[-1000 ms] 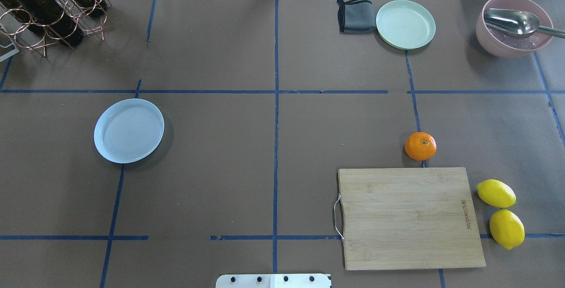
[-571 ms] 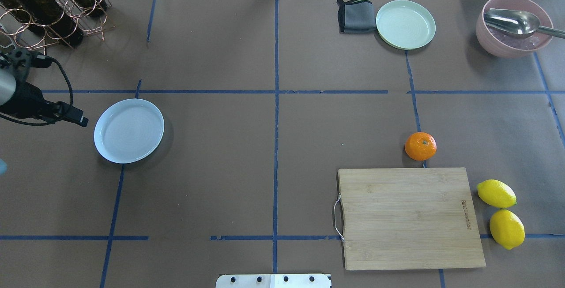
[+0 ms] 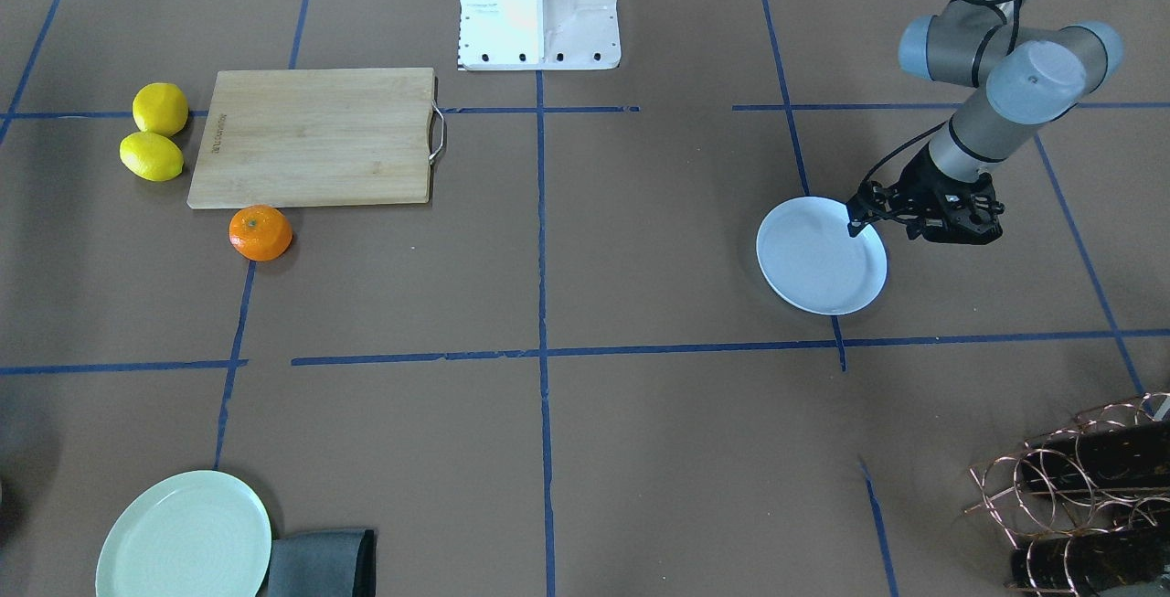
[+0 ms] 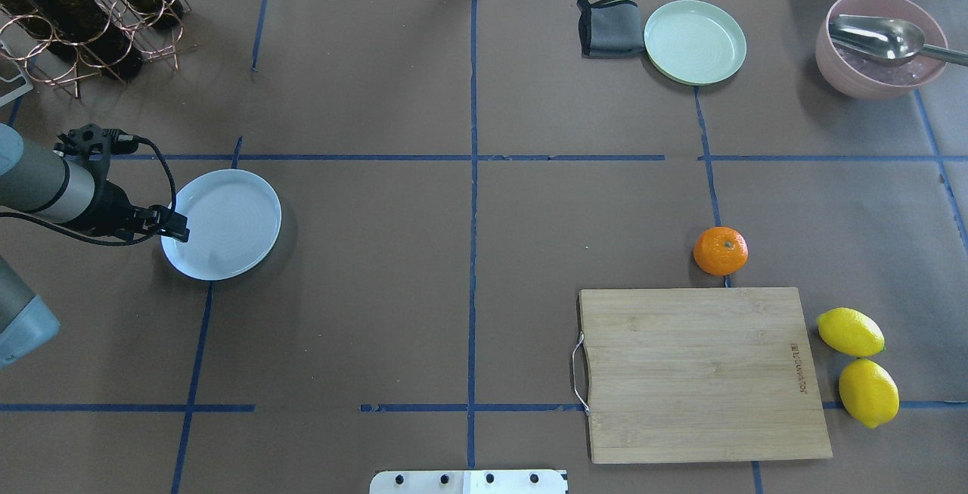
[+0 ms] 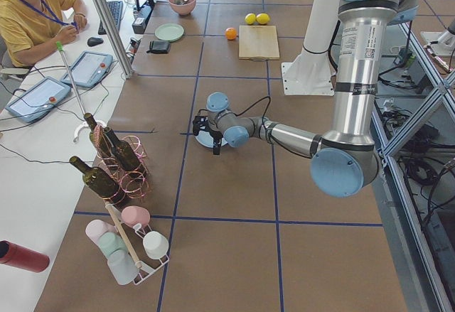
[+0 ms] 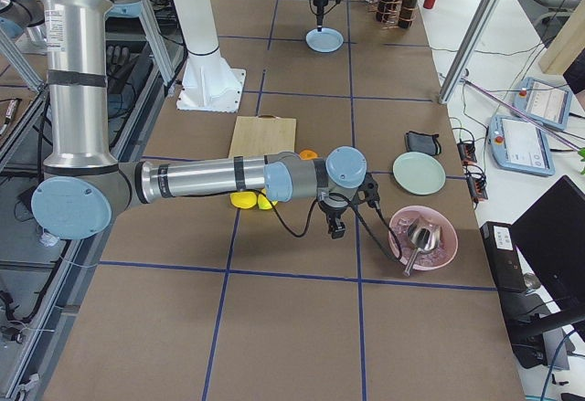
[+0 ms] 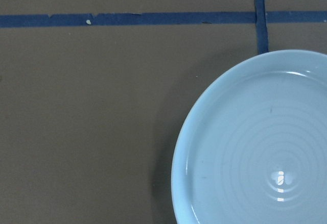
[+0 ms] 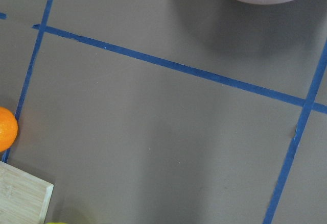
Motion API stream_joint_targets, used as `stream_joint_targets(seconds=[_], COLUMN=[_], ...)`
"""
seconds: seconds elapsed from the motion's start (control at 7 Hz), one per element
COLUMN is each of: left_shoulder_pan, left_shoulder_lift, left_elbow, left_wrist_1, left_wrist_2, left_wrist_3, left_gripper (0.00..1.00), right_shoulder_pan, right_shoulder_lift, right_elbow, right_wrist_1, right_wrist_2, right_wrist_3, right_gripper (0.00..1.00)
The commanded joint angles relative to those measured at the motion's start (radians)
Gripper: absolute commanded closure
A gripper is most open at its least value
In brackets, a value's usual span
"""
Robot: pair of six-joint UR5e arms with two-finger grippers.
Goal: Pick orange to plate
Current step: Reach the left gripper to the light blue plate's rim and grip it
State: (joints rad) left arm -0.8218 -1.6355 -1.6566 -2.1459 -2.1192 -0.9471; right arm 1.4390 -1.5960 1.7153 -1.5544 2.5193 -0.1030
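The orange (image 4: 721, 250) rests on the brown table cover just beyond the cutting board's far edge, and it also shows as the orange (image 3: 260, 232) and, cut off at the left edge of the right wrist view, the orange (image 8: 6, 128). The pale bluish plate (image 4: 221, 224) lies empty on the table's left half. My left gripper (image 4: 144, 222) hangs at the plate's left rim; its fingers are open and empty. My right gripper (image 6: 334, 226) hovers between the orange and the pink bowl, and it is open.
A wooden cutting board (image 4: 703, 373) lies near the orange, with two lemons (image 4: 858, 365) to its right. A pale green plate (image 4: 694, 41), a grey cloth (image 4: 607, 25) and a pink bowl (image 4: 881, 44) with a scoop stand at the back right. A bottle rack (image 4: 83, 10) fills the back left corner.
My left arm has come in from the left edge and moved right, so its gripper now reaches the plate's left rim. The orange and plate have not moved.
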Motion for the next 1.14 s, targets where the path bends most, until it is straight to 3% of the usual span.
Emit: stream_joint_targets(seconds=[0.0,0.14,0.29,0.43,0.57,0.71,1.0], left_shoulder_pan=[0.004,0.004,0.004,0.004,0.004,0.000,-0.014], left_shoulder_lift=[-0.007,-0.007,-0.015,-0.015,-0.017,-0.017,-0.157], left_elbow=[0.011,0.017,0.021,0.020,0.008,-0.074,-0.095], left_wrist_1=[0.000,-0.002,-0.002,-0.002,-0.003,-0.003,0.000], left_wrist_2=[0.002,0.002,0.002,0.002,-0.007,-0.010,-0.080], left_wrist_3=[-0.004,0.001,0.001,-0.004,-0.005,-0.007,-0.155], left_gripper=[0.41,0.71,0.82,1.00,1.00,1.00,1.00], right_shoulder_pan=[0.000,0.000,0.000,0.000,0.000,0.000,0.000], right_shoulder_lift=[-0.001,-0.001,-0.001,-0.001,-0.001,0.001,0.004], right_elbow=[-0.002,-0.002,-0.002,-0.002,-0.002,0.000,0.007], right_wrist_1=[0.000,0.000,0.000,0.000,0.002,0.002,0.002], right_wrist_2=[0.007,0.007,0.007,0.007,0.007,0.007,0.007], right_wrist_3=[0.000,0.000,0.000,0.000,0.000,0.000,0.002], right_gripper=[0.00,0.00,0.00,0.00,0.00,0.00,0.00])
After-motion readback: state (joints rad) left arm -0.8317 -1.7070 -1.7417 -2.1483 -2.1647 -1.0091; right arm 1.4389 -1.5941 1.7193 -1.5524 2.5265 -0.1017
